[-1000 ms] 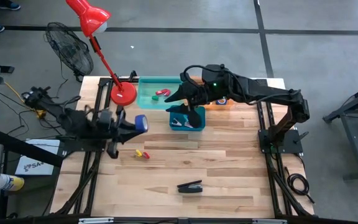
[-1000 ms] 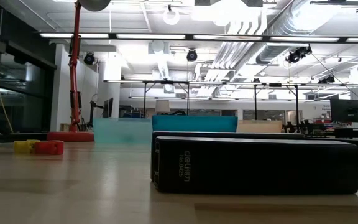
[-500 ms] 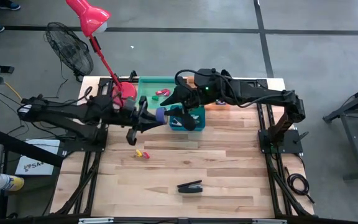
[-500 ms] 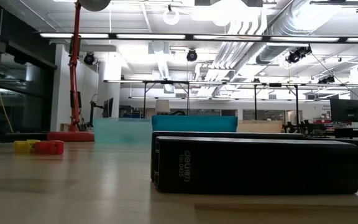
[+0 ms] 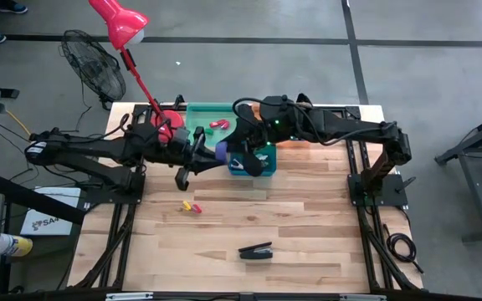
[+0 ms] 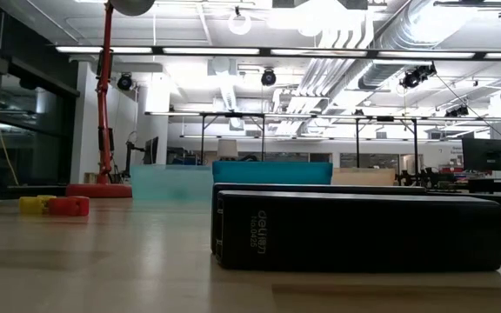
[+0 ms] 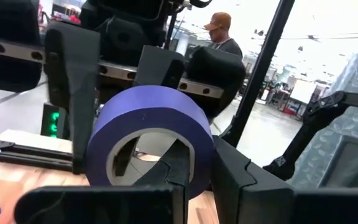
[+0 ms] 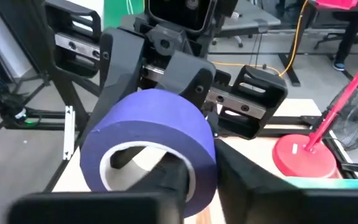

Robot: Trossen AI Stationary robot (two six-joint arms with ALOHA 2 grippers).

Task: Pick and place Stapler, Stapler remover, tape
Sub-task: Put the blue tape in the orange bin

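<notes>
A pale butcher-block table point(image 5: 308, 226) is sitting on grey concrete, with a red lamp point(image 5: 117, 18) in the frame's upper left. Just above centre, both hands are meeting at one purple tape point(image 5: 218, 153) roll: the left hand point(image 5: 201, 156) and the right hand point(image 5: 238, 150) are each pinching its smooth ring wall. The slim black stapler point(image 5: 256, 249) is lying at lower centre.

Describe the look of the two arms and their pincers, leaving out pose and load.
Both arms are dark, jointed and slim, with black cables looped along them. The right arm shows a small green light near its wrist. The left pincer and right pincer have flat, blocky black fingers on a pale metal rail.
</notes>
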